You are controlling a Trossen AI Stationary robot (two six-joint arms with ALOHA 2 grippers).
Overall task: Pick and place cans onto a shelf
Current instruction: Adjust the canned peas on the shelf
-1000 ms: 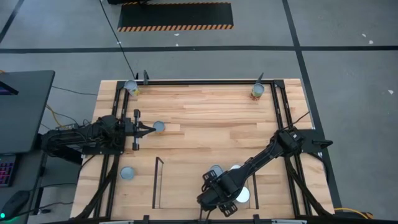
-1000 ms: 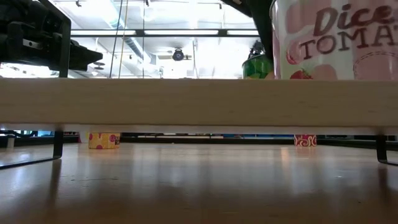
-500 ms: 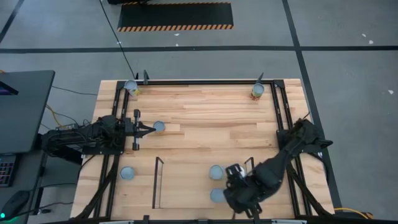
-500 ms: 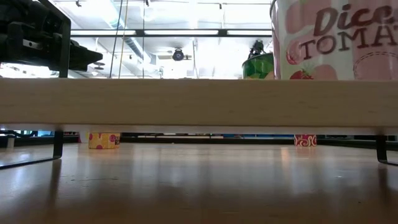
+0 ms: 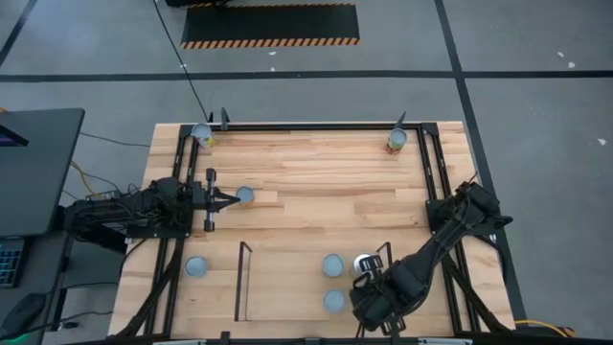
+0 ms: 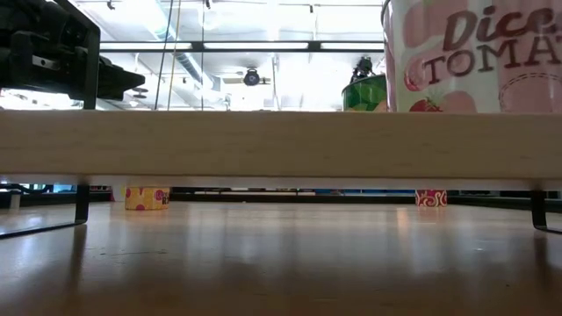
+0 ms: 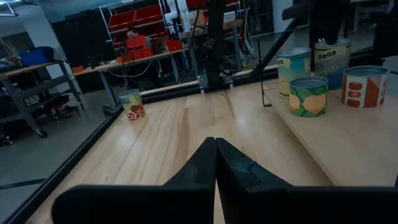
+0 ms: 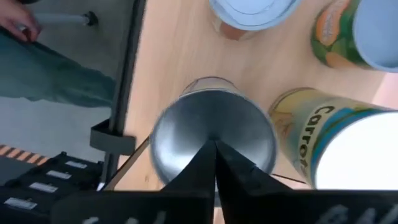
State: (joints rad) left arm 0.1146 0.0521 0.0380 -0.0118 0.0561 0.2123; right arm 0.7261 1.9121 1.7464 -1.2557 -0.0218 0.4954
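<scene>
The shelf [image 5: 287, 283] is a light-wood bay between thin dark rails near the table's front edge. On it stand two grey-topped cans [image 5: 332, 264] [image 5: 334, 301] and a white-topped carrot can [image 5: 365, 264] [image 8: 339, 155]. My right gripper [image 8: 216, 144] is shut, pointing down over the top of a silver can [image 8: 211, 134], which the right arm [image 5: 393, 287] hides in the high view. My left gripper [image 5: 230, 199] [image 7: 216, 146] is shut at the left, its tips beside a loose can [image 5: 245, 195]. My right gripper's shut fingertips stand over the middle of the silver can's top [image 8: 199, 124], coming from above. I cannot tell whether they touch it. The can stands upright on the shelf.
Loose cans stand at the far left corner [image 5: 201, 134], the far right corner [image 5: 397, 140] and the near left [image 5: 195, 266]. In the low view a tomato can [image 6: 474, 53] and a green can [image 6: 364, 92] stand on the shelf board [image 6: 281, 145]. A person's hand [image 8: 18, 22] shows beyond the table's edge.
My right gripper has drawn back toward the table's right edge. This uncovers the two grey-topped cans on the shelf, and the arm now hides the white-looking can top near the front. The white-topped can in the far row has come back into view.
</scene>
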